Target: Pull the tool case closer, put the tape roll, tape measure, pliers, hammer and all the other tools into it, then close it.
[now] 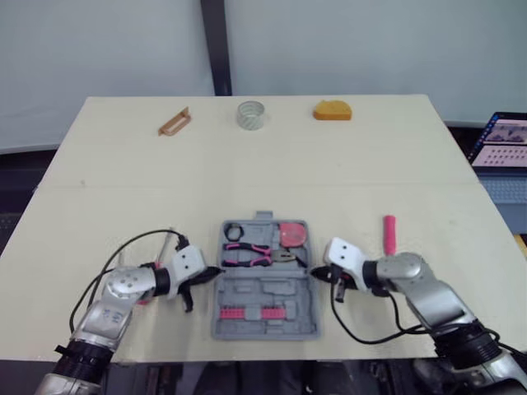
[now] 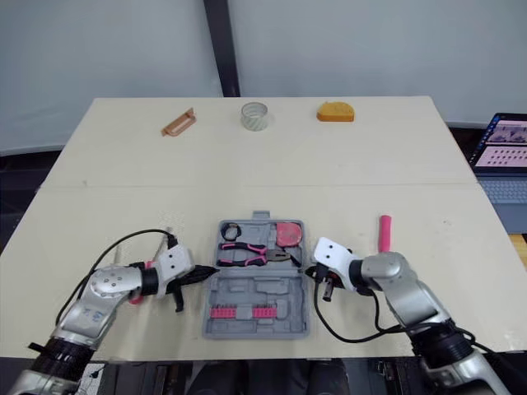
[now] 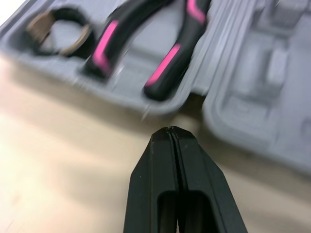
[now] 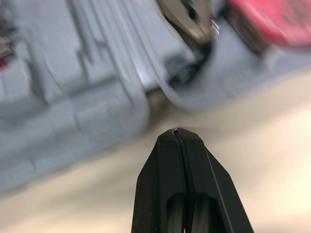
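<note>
- The tool case (image 1: 265, 290) lies open and flat on the counter (image 1: 115, 189). Judged reason: both arms can reach every recess.
- Left tool (image 3: 170, 133): fingers are pressed together and hold nothing. The tip sits just beside the case's left wall, level with the hinge line.
- Right tool (image 4: 176, 132): fingers are likewise pinched together and empty. The tip sits just beside the case's right wall, at the same hinge line.
- Judgement: the two closed tips flank the case. Whether this is to steady it, to lift one half for closing or for something else cannot be told.
- Far half of the case: black tape roll (image 1: 233, 232) at left, pliers (image 1: 254, 255) in the middle, red tape measure (image 1: 291, 234) at right.
- Near half of the case: a row of pink bits (image 1: 251, 313).
- A pink-handled implement (image 1: 389, 234) lies on the counter right of the case, beyond the right tool. It is judged not yet packed, so closing appears premature.
- A clear roll (image 1: 251, 114) stands far beyond the case, well apart from both tools.
</note>
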You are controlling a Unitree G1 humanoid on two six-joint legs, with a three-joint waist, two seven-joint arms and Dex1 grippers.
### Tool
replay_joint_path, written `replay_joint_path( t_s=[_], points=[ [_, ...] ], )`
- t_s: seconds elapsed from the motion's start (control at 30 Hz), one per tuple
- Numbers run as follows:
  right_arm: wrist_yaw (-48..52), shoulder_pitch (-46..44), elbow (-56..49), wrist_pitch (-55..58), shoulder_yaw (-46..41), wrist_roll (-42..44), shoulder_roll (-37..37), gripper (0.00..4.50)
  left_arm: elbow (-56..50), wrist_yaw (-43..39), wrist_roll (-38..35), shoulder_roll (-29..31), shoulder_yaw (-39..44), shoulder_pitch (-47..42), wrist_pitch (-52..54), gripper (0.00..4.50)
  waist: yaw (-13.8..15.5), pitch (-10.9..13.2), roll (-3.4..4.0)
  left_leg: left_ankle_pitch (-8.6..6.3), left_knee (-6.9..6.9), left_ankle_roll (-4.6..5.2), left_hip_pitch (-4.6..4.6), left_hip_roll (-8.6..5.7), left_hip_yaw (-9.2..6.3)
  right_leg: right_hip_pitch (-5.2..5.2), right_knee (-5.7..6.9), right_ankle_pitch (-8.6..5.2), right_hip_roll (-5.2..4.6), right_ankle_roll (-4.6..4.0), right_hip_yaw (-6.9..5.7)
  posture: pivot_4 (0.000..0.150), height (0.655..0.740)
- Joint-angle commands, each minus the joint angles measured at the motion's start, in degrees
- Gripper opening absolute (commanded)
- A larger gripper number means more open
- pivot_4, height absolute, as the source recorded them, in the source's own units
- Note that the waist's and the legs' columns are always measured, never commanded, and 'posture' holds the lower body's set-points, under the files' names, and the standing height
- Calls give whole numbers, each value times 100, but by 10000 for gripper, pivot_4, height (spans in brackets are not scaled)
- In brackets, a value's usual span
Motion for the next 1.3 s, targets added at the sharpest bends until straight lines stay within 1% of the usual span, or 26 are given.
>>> replay_joint_path(
  t_s=[0.03,0.1,0.13,0.2,0.23,0.27,0.3,0.4,0.47,0.5,0.57,0.63,0.73,0.9,0.97,1.17,1.23,1.3],
  points=[
    [179,-57,-123,-39,-405,333,-153,0,-138,-112,-357,163,424,129,45,607,-9,0,0,0,-1,0,0,0,0,0,0,0,0,0,0,1500,7400],
    [306,-54,-176,127,-820,750,-234,0,-356,-238,-685,315,778,265,254,607,-30,3,-3,0,-1,0,0,0,0,0,0,0,0,0,0,1500,7400],
    [403,-36,-169,273,-1220,1084,-326,0,-521,-301,-999,437,1155,360,513,607,-39,6,-4,0,-2,0,-2,0,0,-1,-2,0,0,0,0,1500,7400],
    [543,20,2,455,-1926,1551,-556,5142,-656,-361,-1501,668,1895,538,907,5567,-40,22,-6,0,-2,0,-3,0,-1,-1,-2,0,0,0,0,1500,7400],
    [583,42,94,489,-2127,1676,-644,8343,-673,-365,-1641,745,2121,597,1021,8585,-34,26,-10,0,-2,0,-4,0,-1,-1,-3,0,0,0,0,1500,7400],
    [609,82,236,469,-2306,1760,-722,13699,-717,-333,-1730,821,2324,656,1134,13366,-24,27,-10,0,-2,0,-4,1,-2,-1,-2,0,0,0,-1,1500,7400],
    [590,130,509,377,-2562,1805,-812,17274,-652,-261,-1775,905,2642,753,1173,17309,-20,27,-11,0,-2,0,-4,1,-2,-1,-3,0,0,0,-1,1500,7400],
    [566,214,1125,111,-3012,1840,-984,32170,-562,-72,-1882,990,3276,968,1318,31841,-29,27,-11,-1,-4,1,-1,1,-1,1,-4,0,0,0,-1,1500,7400],
    [491,308,1748,-113,-3457,1864,-1104,42292,2,54,-1961,1034,3981,1177,1254,42226,-46,27,-12,-1,-7,1,-1,1,1,0,-5,0,0,0,0,1500,7400],
    [416,345,2081,-254,-3665,1862,-1151,44488,351,142,-1945,1062,4299,1282,1132,44292,-72,28,-10,-1,-9,0,-1,1,1,0,-4,0,0,1,0,1500,7400],
    [219,314,2601,-561,-3939,1855,-1157,44488,872,329,-1903,1091,4709,1429,937,44292,-125,32,-7,-1,-13,1,-1,0,4,-2,-6,0,0,1,0,1500,7400],
    [-21,197,2997,-839,-4137,1880,-1070,44488,1390,561,-1807,1124,4952,1484,694,44292,-154,34,-10,-1,-20,1,1,1,6,-3,-11,0,0,1,-1,1500,7400],
    [-250,56,3507,-1246,-4189,1784,-959,44488,2085,941,-1714,1085,5116,1416,331,44292,-229,35,-12,-1,-19,0,3,2,7,-2,-9,0,0,1,1,1500,7400],
    [-518,-136,4010,-1676,-4131,1661,-842,44488,2417,1544,-1641,831,5048,1307,-106,44292,-259,37,-15,-2,-22,0,1,1,5,-2,-9,0,-1,1,-1,1500,7400],
    [-552,-169,4126,-1776,-4104,1634,-827,44488,2400,1618,-1697,734,5000,1306,-151,44292,-270,37,-15,-2,-21,0,2,1,6,-3,-9,0,-1,2,0,1500,7400],
    [-551,-173,4062,-1821,-4044,1663,-824,44488,2128,1715,-1735,501,4839,1415,-158,44292,-277,37,-15,-2,-22,-1,3,2,7,-3,-8,0,-1,2,0,1500,7400],
    [-278,-64,3548,-1560,-3940,1847,-799,44488,1793,1804,-1791,382,4806,1460,-18,44292,-266,37,-15,-2,-21,-1,2,2,7,-3,-9,0,-1,2,0,1500,7400],
    [-66,-8,2816,-1136,-3762,2094,-756,44488,1344,1939,-1850,232,4770,1518,208,44292,-264,37,-15,-1,-20,-1,2,2,6,-2,-8,1,-1,2,1,1500,7400]
  ],
)
